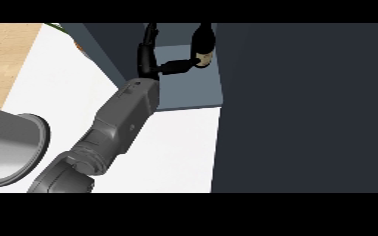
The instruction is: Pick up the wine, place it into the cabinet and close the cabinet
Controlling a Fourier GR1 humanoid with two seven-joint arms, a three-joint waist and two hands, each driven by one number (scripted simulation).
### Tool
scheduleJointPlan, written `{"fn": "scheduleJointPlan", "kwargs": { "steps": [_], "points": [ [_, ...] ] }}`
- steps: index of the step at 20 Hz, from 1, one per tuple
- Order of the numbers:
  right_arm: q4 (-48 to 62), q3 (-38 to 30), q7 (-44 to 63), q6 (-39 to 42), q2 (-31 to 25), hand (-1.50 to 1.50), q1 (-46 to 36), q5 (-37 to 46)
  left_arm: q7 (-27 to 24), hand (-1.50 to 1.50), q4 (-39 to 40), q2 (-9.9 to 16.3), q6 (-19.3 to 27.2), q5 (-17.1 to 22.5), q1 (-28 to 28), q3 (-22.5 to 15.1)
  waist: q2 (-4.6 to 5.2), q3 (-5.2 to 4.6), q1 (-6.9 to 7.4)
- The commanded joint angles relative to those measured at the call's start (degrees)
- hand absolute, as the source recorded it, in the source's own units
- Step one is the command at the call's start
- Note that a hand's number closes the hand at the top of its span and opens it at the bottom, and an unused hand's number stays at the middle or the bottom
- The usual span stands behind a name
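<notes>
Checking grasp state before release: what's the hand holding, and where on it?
The left hand reaches into the cabinet, its thumb at the wine bottle low on the body by the pale label. Whether the fingers wrap the bottle cannot be told.

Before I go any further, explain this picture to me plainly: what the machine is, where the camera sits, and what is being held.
This is a single view from the robot's head, looking steeply down at a white kitchen counter. The grey limb coming up from the lower edge is a forearm ending in a black hand; I cannot tell which of the robot's two arms it is. The hand reaches into an open cabinet, and its thumb meets the label of a dark wine bottle standing on the cabinet's floor. Whether the fingers actually close round the bottle is not clear. The big dark panel at the right looks like the cabinet's door. At the left edge lies part of a grey metal bowl.
</notes>
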Motion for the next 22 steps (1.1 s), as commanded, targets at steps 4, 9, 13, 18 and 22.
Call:
{"fn": "scheduleJointPlan", "kwargs": {
  "steps": [4, 9, 13, 18, 22],
  "points": [
    [-2.14, 0.31, 0.57, 0.43, 0.35, -1.50, 1.49, -2.26, -4.06, -1.50, -0.94, 0.53, -0.52, 0.93, 3.06, 1.90, 0.24, -0.14, 0.19],
    [-1.92, 0.54, -0.76, 1.29, 0.37, -1.50, 1.79, -2.35, -5.90, -1.50, -0.66, 0.47, -2.27, 0.44, 4.77, 2.06, 0.36, -0.15, -0.03],
    [-0.13, -0.07, -0.75, -0.10, 0.89, -1.50, -1.94, -1.76, -4.53, -1.50, -1.25, 0.78, -4.54, 0.04, 2.46, 2.10, 0.44, -0.18, 0.13],
    [-0.26, -0.49, 1.15, 0.21, 0.31, -1.50, -2.05, -2.88, -6.10, -1.50, -0.74, 0.23, -6.94, -1.52, 3.75, 0.96, 0.35, -0.17, 0.24],
    [-0.05, 0.12, 1.42, -1.04, 0.74, -1.50, -3.17, -2.05, -5.82, -1.50, -1.20, -0.41, -8.06, -1.13, 3.95, 1.04, 0.02, -0.16, 0.54]
  ]
}}
